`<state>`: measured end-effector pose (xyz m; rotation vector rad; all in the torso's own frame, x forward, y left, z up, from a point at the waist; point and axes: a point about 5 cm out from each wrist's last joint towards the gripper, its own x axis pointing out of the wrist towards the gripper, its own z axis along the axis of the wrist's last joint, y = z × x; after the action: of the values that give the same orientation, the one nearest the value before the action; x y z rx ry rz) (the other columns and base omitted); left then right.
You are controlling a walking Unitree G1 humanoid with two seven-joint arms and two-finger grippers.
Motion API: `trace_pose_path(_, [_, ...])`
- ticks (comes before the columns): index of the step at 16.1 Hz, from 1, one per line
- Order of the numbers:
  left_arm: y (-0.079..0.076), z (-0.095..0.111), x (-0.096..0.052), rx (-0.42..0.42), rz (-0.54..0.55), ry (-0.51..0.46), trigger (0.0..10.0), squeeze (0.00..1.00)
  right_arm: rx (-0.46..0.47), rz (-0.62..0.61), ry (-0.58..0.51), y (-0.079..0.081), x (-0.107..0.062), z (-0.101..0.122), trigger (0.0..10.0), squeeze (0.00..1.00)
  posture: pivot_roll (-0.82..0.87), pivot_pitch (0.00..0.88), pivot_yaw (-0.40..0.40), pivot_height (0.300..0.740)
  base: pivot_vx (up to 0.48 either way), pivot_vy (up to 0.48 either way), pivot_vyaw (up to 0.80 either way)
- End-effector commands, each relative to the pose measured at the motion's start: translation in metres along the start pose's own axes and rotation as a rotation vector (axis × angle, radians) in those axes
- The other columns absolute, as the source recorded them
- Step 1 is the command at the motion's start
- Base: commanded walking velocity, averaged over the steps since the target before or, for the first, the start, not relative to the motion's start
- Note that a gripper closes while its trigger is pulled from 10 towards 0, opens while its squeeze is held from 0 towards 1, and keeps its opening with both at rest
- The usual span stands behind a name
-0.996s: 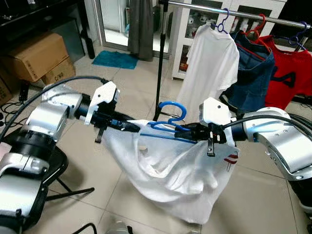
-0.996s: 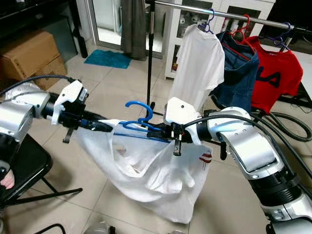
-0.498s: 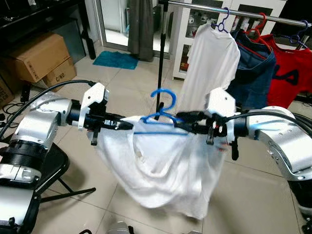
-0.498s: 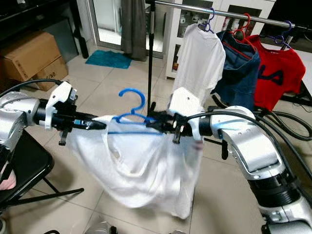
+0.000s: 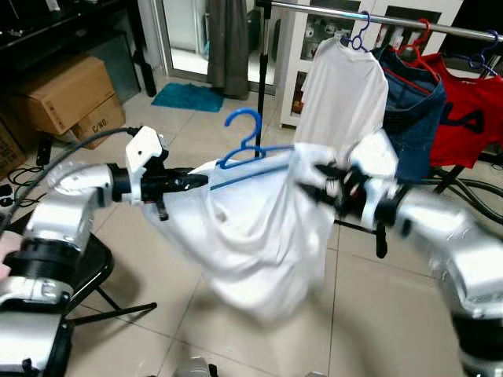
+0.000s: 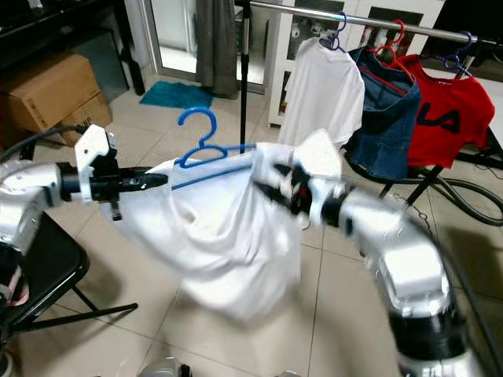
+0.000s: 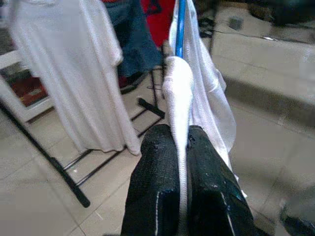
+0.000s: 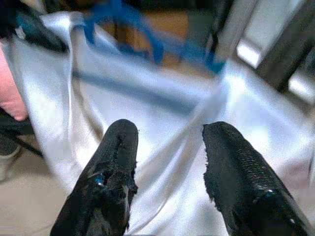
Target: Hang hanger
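A blue hanger [image 5: 245, 147] carries a white shirt [image 5: 251, 228] that sags below it in mid-air, the hanger tilted up toward my right. My left gripper [image 5: 198, 181] holds the shirt's left shoulder; in the left wrist view its fingers [image 7: 156, 162] are shut on a fold of white cloth [image 7: 178, 98], with the blue hanger bar [image 7: 180, 24] just beyond. My right gripper [image 5: 321, 176] is motion-blurred at the shirt's right shoulder. In the right wrist view its fingers [image 8: 118, 157] stand apart, open, with the shirt [image 8: 162, 108] a little past them. The clothes rail [image 5: 393, 22] runs across the back right.
On the rail hang a white shirt [image 5: 342, 86], a denim garment [image 5: 415, 102] and a red shirt [image 5: 468, 110]. The rail's black post [image 5: 259, 86] stands behind the hanger. Cardboard boxes [image 5: 67, 90] sit far left and a black chair [image 5: 86, 267] stands under my left arm.
My right gripper has let go of the hanger and opened, shifting right and blurring. The hanger and shirt have risen and tilted, still held by my left gripper.
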<state>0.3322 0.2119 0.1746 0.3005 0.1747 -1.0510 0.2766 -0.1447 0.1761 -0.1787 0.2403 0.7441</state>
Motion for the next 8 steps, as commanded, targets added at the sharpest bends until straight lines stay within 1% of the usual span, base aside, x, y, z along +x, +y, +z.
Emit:
trace_pose_path(1, [0.003,0.014,0.000,0.030,0.028,-0.057,0.0,0.00,0.041,-0.022,0.028,0.009,0.003,-0.004,10.0,1.00,0.03,0.000,0.011,0.740,0.000,0.000,0.00])
trace_pose_path(2, [0.001,0.016,0.001,0.013,0.018,-0.085,0.0,0.00,0.060,-0.032,0.053,0.019,0.010,-0.012,10.0,1.00,0.03,0.000,0.011,0.740,0.000,0.000,0.00])
trace_pose_path(3, [0.000,0.018,0.003,0.003,0.019,-0.103,0.0,0.00,0.079,-0.050,0.076,0.024,0.016,-0.016,10.0,0.74,0.03,0.000,0.012,0.740,0.000,0.000,0.00])
trace_pose_path(4, [-0.002,0.019,0.005,-0.007,0.016,-0.115,0.0,0.00,0.115,-0.089,0.085,0.028,0.027,-0.018,10.0,0.00,0.04,0.000,0.013,0.740,0.000,0.000,0.00])
trace_pose_path(5, [-0.003,0.019,0.007,-0.015,0.018,-0.124,0.0,0.00,0.161,-0.121,0.095,0.033,0.034,-0.019,10.0,0.00,0.04,0.000,0.014,0.740,0.000,0.000,0.00])
trace_pose_path(6, [-0.007,0.020,0.010,-0.037,0.001,-0.136,0.0,0.00,0.204,-0.180,0.107,0.035,0.045,-0.022,10.0,0.00,0.04,0.005,0.015,0.740,0.000,0.000,0.00])
trace_pose_path(8, [-0.013,0.021,0.014,-0.045,-0.020,-0.141,0.0,0.00,0.240,-0.301,0.128,0.030,0.055,-0.028,10.0,0.00,0.05,0.012,0.014,0.740,0.000,0.000,0.00])
